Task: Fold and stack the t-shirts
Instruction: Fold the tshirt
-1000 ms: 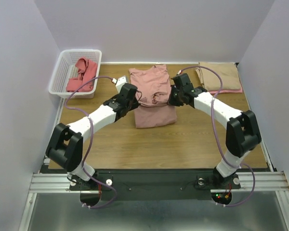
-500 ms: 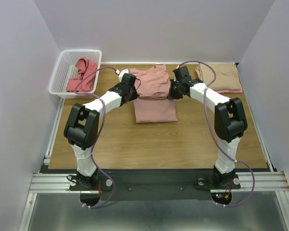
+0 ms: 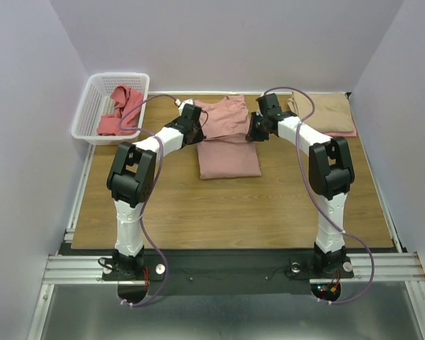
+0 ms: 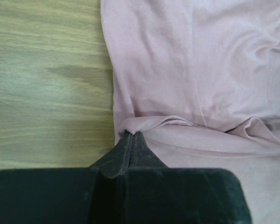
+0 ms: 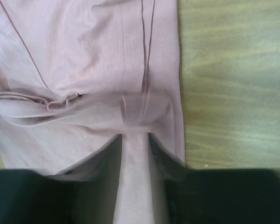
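Observation:
A dusty pink t-shirt (image 3: 230,159) lies partly folded at the middle back of the table. My left gripper (image 3: 196,133) is at its left edge and my right gripper (image 3: 256,132) at its right edge, both low on the cloth. In the left wrist view the left gripper (image 4: 133,134) is shut, pinching a fold of the pink shirt (image 4: 186,60). In the right wrist view the right gripper (image 5: 135,135) is opening its fingers, letting go of the pink cloth (image 5: 84,56). A coral-red t-shirt (image 3: 120,110) lies crumpled in the basket. A tan t-shirt (image 3: 327,113) lies folded at the back right.
The white lattice basket (image 3: 92,99) stands at the back left corner. Walls close in the table on the left, back and right. Bare wooden table (image 3: 227,212) lies in front of the pink shirt.
Both grippers have moved away from the robot towards the back, carrying the pink shirt's edges with them. Both arms are now stretched out further. The shirt's near part now lies flat.

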Available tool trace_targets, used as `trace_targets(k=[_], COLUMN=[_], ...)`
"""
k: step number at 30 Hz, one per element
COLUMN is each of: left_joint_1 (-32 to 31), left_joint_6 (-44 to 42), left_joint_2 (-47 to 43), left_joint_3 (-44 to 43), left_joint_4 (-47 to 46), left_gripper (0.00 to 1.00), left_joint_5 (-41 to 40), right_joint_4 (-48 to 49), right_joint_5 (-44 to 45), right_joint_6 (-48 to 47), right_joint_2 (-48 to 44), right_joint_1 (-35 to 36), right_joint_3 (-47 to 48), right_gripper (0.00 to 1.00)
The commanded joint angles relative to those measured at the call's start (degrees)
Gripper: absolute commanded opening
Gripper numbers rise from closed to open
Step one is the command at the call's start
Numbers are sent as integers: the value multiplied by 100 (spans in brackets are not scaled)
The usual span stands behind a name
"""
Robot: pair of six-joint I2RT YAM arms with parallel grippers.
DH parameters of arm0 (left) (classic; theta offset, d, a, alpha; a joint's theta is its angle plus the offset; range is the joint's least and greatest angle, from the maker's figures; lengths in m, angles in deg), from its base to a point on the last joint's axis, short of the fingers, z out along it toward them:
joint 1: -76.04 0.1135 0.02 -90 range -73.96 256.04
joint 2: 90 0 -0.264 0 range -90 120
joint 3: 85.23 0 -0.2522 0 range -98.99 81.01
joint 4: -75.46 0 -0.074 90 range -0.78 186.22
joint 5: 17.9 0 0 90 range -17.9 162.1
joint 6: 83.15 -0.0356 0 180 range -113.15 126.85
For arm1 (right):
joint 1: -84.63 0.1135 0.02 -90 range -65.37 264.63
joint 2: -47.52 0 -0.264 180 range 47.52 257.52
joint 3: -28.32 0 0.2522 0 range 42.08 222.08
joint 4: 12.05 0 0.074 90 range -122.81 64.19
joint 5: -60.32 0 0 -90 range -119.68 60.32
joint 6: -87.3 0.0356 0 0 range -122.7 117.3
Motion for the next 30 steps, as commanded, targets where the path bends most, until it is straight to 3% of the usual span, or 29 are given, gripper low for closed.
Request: trace_targets(k=[1,3,4,5,8,9,14,19,23,30], left_joint_1=[89,89,89,89,81,72,2,-393,-622,-763], left_joint_6=[-159,-141,-141,-141,-115,-106,122,499,685,984], left_joint_2=[-101,-163,-267,-338,-715,-812,-1577,-2228,-2028,-1824], left_joint_3=[-467,-581,-582,-573,-320,-249,427,1561,1896,2896], left_joint_4=[191,306,350,377,412,412,264,-684,-1029,-1512], left_gripper=[0,5,22,28,61,98,98,98,98,98], left_joint_5=[-115,-97,-27,-9,122,227,622,1572,2108,2136], right_joint_4=[155,155,155,155,155,155,190,716,1251,1833], right_joint_5=[-172,-199,-268,-321,-541,-629,-1226,-2296,-2686,-3047], right_joint_6=[-148,-139,-139,-139,-148,-157,-25,343,537,793], right_joint_2=[113,96,61,-61,-473,-597,-1493,-2240,-2400,-2032], right_joint_1=[-70,-79,-79,-79,-79,-70,-79,-44,-18,-9], right_joint_3=[348,375,375,349,103,-107,-995,-2111,-2735,-3553], right_gripper=[39,54,64,68,78,100,100,100,100,100])
